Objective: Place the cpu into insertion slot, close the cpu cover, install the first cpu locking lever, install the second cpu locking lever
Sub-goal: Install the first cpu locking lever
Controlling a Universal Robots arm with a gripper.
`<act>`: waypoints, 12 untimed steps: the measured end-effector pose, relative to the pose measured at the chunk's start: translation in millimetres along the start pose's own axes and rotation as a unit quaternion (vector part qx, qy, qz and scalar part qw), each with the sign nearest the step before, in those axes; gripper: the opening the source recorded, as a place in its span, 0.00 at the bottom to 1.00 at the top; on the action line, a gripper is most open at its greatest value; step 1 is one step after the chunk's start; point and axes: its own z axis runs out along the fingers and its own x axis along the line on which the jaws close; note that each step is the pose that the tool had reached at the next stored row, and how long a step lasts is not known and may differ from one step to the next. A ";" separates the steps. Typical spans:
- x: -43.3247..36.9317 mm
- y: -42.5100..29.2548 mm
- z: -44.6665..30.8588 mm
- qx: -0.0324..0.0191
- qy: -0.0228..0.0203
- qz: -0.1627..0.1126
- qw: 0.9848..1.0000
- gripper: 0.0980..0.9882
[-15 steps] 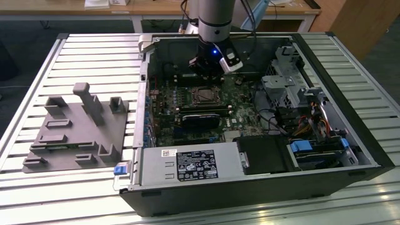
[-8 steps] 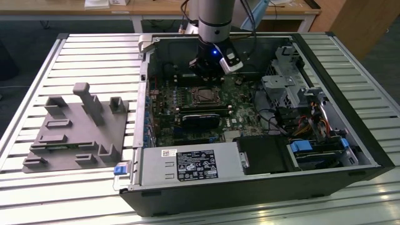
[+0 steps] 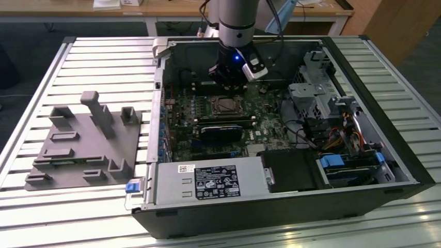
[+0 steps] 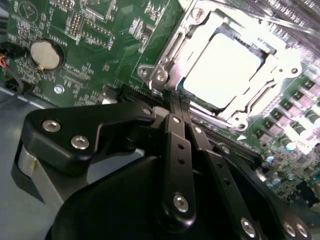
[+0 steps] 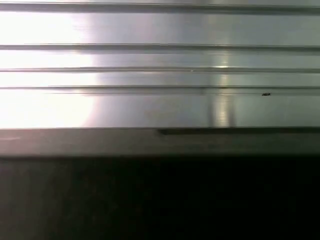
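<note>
Inside the open computer case [image 3: 386,155], my gripper [image 4: 172,107] hangs just beside the insertion slot [image 3: 225,105], fingers pressed together on nothing. The cpu [image 4: 225,67] lies flat in the slot, square-on, the cpu cover [image 4: 165,60] framing it; case walls crowd close behind me.

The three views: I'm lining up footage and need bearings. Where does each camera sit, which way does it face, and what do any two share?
Exterior view: off the arm, raised, looking down into the open computer case on a slatted table; the arm and end effector reach in.
Second wrist view: on the arm, looking past the end effector at the cpu seated under its cover.
First wrist view: on the arm, facing ribbed metal.
Shared: exterior and second wrist views both show the cpu and circuit board.
</note>
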 end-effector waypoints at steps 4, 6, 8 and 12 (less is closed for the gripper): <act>-0.4 2.6 0.5 0.000 0.000 0.000 1.000 0.01; -0.7 3.1 -0.5 -0.001 0.000 0.000 1.000 0.01; -0.7 3.2 -4.4 0.000 0.000 0.000 1.000 0.01; -0.8 3.3 -9.3 0.000 0.000 0.000 1.000 0.01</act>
